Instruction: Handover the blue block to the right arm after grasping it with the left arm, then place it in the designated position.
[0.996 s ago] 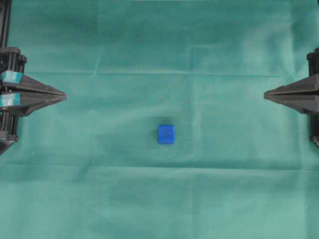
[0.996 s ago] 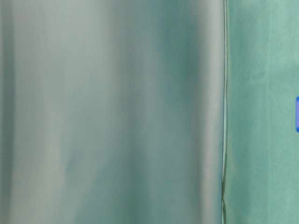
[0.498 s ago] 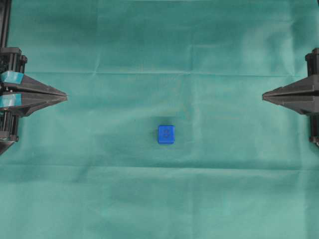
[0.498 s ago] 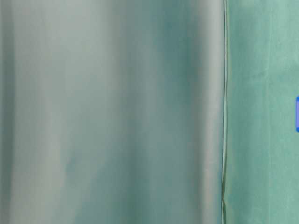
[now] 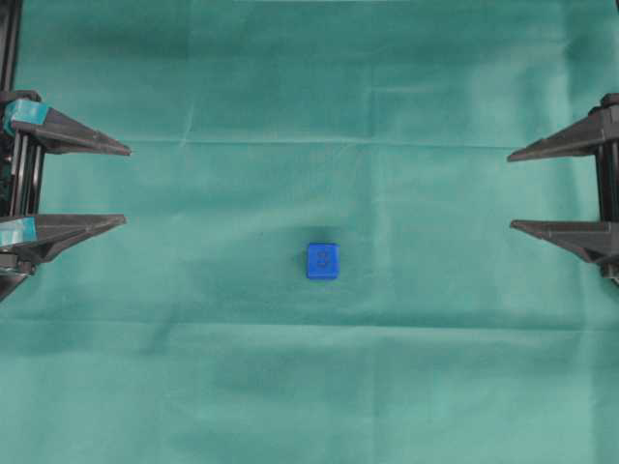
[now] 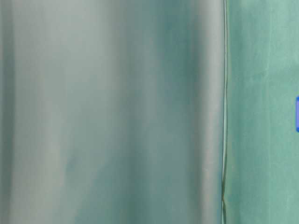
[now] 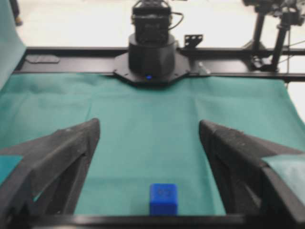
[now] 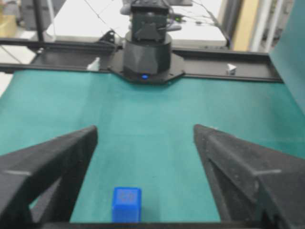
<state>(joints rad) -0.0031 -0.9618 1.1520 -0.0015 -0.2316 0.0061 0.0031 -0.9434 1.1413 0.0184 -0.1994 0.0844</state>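
Blue block [image 5: 323,260] resting mid-surface on green cloth [image 5: 309,387]. Left gripper [image 5: 124,185] spread wide, empty. Right gripper [image 5: 513,189] likewise.

The left gripper [image 5: 128,185] stays at the left edge of the overhead view, with its two pointed fingers [image 5: 68,133] spread wide apart and wrapped with teal tape near their roots. The right gripper [image 5: 510,189] stands at the opposite edge, also with its plain black fingers [image 5: 566,143] far apart. Both grippers point toward the middle and hold nothing. In each wrist view the fingers frame the picture from both sides.
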